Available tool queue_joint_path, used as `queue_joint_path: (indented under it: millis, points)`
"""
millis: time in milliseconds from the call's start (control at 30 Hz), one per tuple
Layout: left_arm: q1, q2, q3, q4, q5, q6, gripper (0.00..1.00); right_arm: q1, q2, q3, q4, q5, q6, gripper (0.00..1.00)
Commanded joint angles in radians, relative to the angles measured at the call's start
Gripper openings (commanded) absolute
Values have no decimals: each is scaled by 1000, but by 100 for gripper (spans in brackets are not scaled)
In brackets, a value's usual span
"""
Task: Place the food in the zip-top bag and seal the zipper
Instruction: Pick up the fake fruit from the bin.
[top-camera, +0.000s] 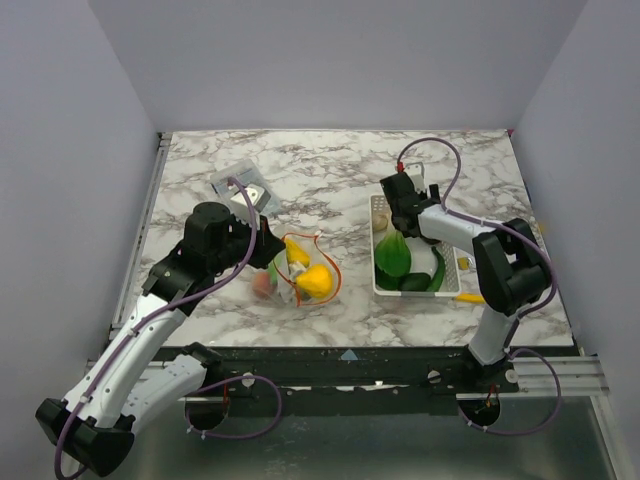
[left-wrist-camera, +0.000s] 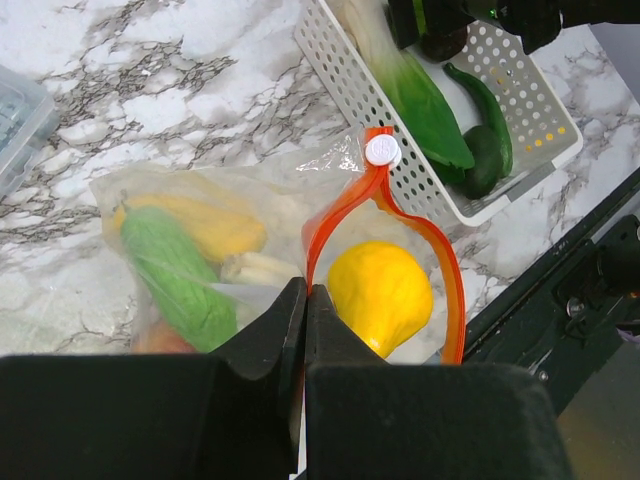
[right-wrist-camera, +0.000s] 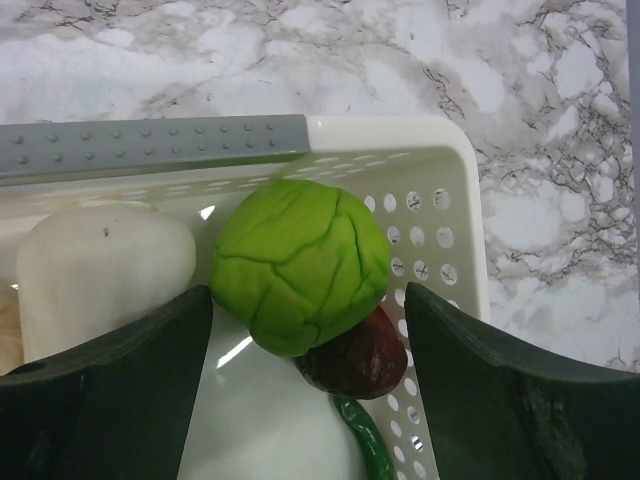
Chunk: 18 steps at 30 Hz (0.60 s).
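Note:
The clear zip-top bag (top-camera: 300, 272) lies on the marble with its mouth open. Inside it are a yellow piece (left-wrist-camera: 380, 295), a green leafy piece (left-wrist-camera: 175, 270) and other food. My left gripper (left-wrist-camera: 307, 292) is shut on the left side of the orange-red zipper (left-wrist-camera: 445, 265), beside the yellow piece. A white slider (left-wrist-camera: 382, 150) sits at the zipper's far end. My right gripper (right-wrist-camera: 308, 320) hangs open over the white basket (right-wrist-camera: 460, 200). A green cabbage (right-wrist-camera: 300, 265) and a dark red piece (right-wrist-camera: 365, 360) lie between its fingers, untouched. A white piece (right-wrist-camera: 100, 275) lies to the left.
The basket (top-camera: 382, 282) also holds a long green leafy vegetable (top-camera: 392, 252) and dark green pieces (top-camera: 425, 278). A thin yellow stick (top-camera: 470, 297) lies by its near right corner. A grey-clear packet (top-camera: 240, 185) rests at the back left. The table's front edge is close in front of the bag.

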Motion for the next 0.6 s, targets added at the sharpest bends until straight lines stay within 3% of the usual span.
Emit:
queue_joint_path:
  millis: [0, 100, 300, 567]
  points:
    - [3, -24, -20, 28, 26, 18, 0, -19, 50, 25, 53, -39, -54, 80]
    - [3, -22, -21, 30, 26, 20, 0, -20, 54, 18, 79, -73, -68, 77]
    - [3, -16, -23, 32, 31, 20, 0, -19, 30, 10, 90, -118, -61, 51]
    - [2, -5, -26, 31, 29, 21, 0, -19, -65, -31, 98, -167, -43, 24]
